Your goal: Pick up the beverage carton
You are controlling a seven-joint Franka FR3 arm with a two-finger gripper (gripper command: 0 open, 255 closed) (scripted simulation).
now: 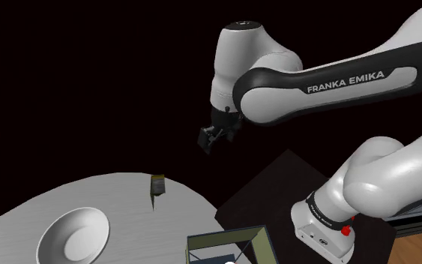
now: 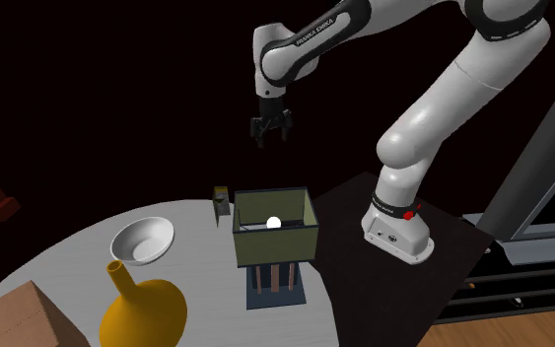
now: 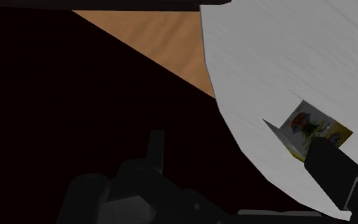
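Note:
The beverage carton [image 1: 157, 185] is small, olive with a yellow printed face, and stands upright near the far edge of the round grey table [image 1: 127, 217]. In the second exterior view the carton [image 2: 222, 200] sits just beside an open box's far corner. My black gripper [image 1: 218, 135] hangs high in the air, up and to the shoulder view's right of the carton, well apart from it. Its fingers stand apart with nothing between them, so the gripper [image 2: 270, 133] is open. In the wrist view the carton [image 3: 311, 127] lies just beyond one fingertip [image 3: 330, 167] of the gripper [image 3: 242, 159].
A white bowl [image 1: 74, 234] rests on the table's near side. An olive open-top box [image 2: 275, 229] on legs holds a white ball [image 2: 273, 223]. A yellow vase [image 2: 142, 311] and a cardboard box [image 2: 14, 315] stand at the table's other side. The black stand [image 1: 276, 187] borders the table.

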